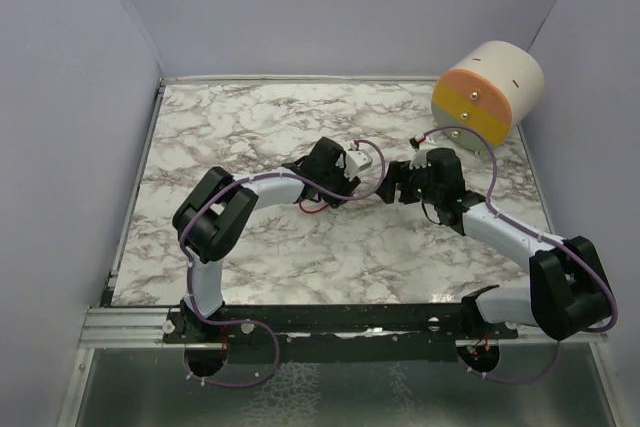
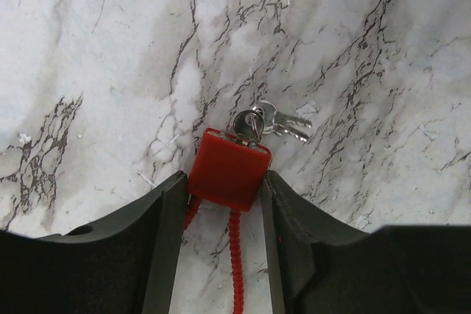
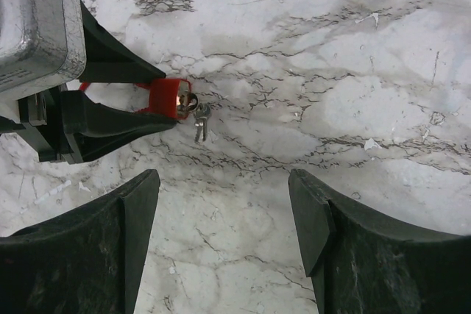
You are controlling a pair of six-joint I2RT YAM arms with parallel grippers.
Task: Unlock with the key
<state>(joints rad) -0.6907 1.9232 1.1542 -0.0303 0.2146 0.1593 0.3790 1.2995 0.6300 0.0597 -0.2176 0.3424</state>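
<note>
Pinning the small red padlock (image 2: 229, 168) looks like the step in hand. The black left claw (image 2: 223, 179) is closing on the padlock's flanks and should grip squarely, keeping the body flat on the white marbled counter (image 2: 88, 49). The black right claw (image 3: 222, 182), jaws wide apart, hovers near the padlock's key end. It should pinch only the inserted silver key (image 2: 249, 124), not the spare keys (image 2: 288, 123) just beside the padlock. The padlock's long axis runs straight out from the left claw, keyhole face outward, red cable (image 2: 237, 255) trailing back.
</note>
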